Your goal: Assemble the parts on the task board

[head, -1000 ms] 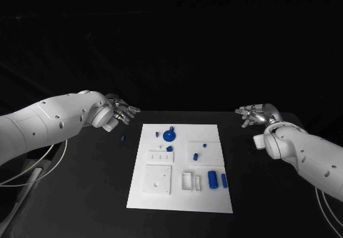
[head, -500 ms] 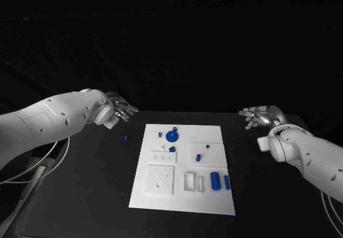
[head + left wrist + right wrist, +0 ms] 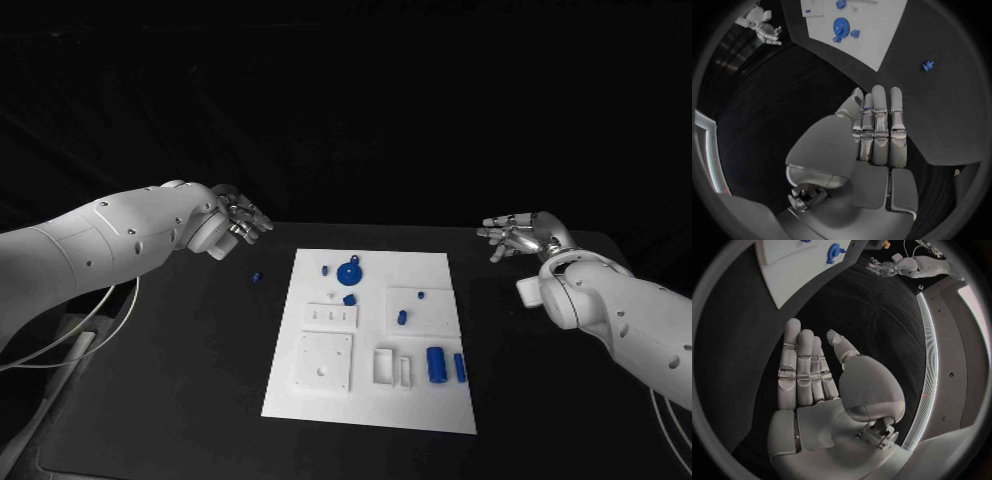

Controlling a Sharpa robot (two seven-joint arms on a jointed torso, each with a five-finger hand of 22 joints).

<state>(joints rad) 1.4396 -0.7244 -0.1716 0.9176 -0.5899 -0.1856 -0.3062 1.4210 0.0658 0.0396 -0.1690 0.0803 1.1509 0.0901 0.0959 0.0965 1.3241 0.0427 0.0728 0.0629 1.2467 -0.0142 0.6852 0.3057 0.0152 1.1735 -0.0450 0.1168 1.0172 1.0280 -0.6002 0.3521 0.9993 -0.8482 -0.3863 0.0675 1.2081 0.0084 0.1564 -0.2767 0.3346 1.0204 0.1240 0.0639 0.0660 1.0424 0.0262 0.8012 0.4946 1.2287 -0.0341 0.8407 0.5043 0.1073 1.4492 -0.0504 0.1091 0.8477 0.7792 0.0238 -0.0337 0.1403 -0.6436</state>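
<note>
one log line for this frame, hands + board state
left hand: open, off board | right hand: open, off board | task board: parts unassembled | blue gear: on board | stray blue part: on table left of board

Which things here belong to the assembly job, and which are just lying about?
Job:
- task board
- blue gear on the board
- blue cylinders near the board's front right
- small blue parts mid-board
- left hand and right hand, both holding nothing

Lying about:
- stray blue part on the black table, left of the board; likely a part, but off the board
</note>
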